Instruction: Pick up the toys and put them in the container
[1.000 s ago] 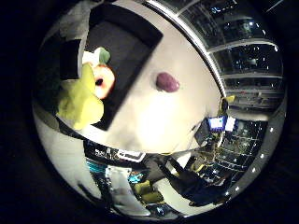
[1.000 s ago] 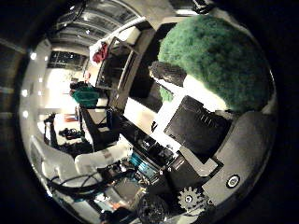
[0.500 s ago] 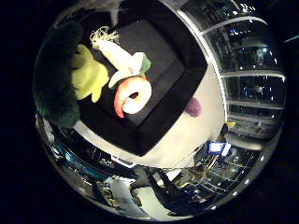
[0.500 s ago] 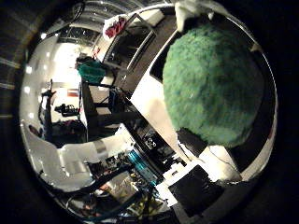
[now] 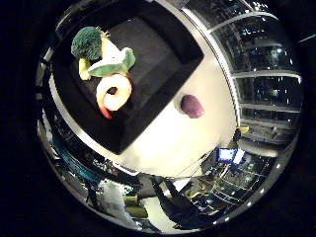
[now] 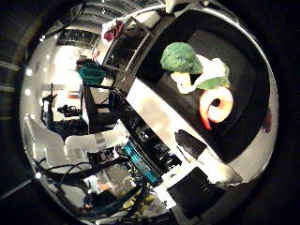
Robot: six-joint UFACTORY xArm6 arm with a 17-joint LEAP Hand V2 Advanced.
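A green broccoli toy [image 5: 88,42] lies in the black container [image 5: 163,59], at one end of it. Against it rests a white and green vegetable toy [image 5: 114,61], and an orange shrimp toy [image 5: 114,91] curls beside that. A purple toy [image 5: 191,105] sits alone on the white table [image 5: 168,143], just outside the container's wall. My hand [image 6: 194,190] is up above the container. Only black and white parts of it show at the view's edge, spread away from the palm with nothing in them.
The container stands near one edge of the white table. Beyond that edge are dark equipment racks and a teal bin [image 6: 91,74] on the room's floor. A glass wall [image 5: 256,74] runs along the table's far side.
The broccoli toy, which filled the thumb side view close to the palm, now lies in the container far below. The hand has risen away from it.
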